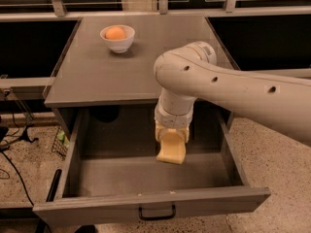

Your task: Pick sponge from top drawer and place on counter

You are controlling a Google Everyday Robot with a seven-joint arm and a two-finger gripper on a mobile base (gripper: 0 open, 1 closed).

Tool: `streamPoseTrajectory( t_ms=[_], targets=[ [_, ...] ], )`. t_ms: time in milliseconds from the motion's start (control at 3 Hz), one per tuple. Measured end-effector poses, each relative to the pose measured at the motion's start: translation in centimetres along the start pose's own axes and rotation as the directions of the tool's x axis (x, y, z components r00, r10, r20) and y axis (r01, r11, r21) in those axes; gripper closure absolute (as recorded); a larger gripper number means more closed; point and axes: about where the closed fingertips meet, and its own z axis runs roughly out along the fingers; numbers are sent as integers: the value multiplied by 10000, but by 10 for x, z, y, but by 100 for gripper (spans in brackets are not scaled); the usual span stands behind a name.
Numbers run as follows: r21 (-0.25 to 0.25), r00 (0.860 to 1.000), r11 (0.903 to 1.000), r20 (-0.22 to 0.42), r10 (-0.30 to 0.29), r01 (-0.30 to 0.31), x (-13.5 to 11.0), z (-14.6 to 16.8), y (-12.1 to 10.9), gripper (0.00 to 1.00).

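Observation:
The top drawer [150, 204] is pulled wide open below the grey counter [102, 74]. My gripper [171, 136] hangs from the white arm over the middle of the drawer. It is shut on the pale yellow sponge [171, 149], which hangs down from the fingers, lifted clear of the drawer floor. The upper end of the sponge is hidden between the fingers.
A white bowl [118, 42] with a round orange fruit [115, 32] stands at the far left of the counter. The drawer's black handle [156, 212] is at the front. Dark window panels flank the cabinet. Cables lie on the floor at the left.

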Motion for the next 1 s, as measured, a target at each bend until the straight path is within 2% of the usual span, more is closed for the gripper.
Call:
streamPoseTrajectory(
  t_ms=[333, 667, 1000],
  targets=[
    [0, 10000, 10000, 0, 1, -1, 0, 0, 0, 100],
    [105, 9997, 9996, 9, 264, -264, 11, -23, -5, 100],
    [15, 9960, 9961, -98, 887, -887, 35, -57, -5, 100]
  ],
)
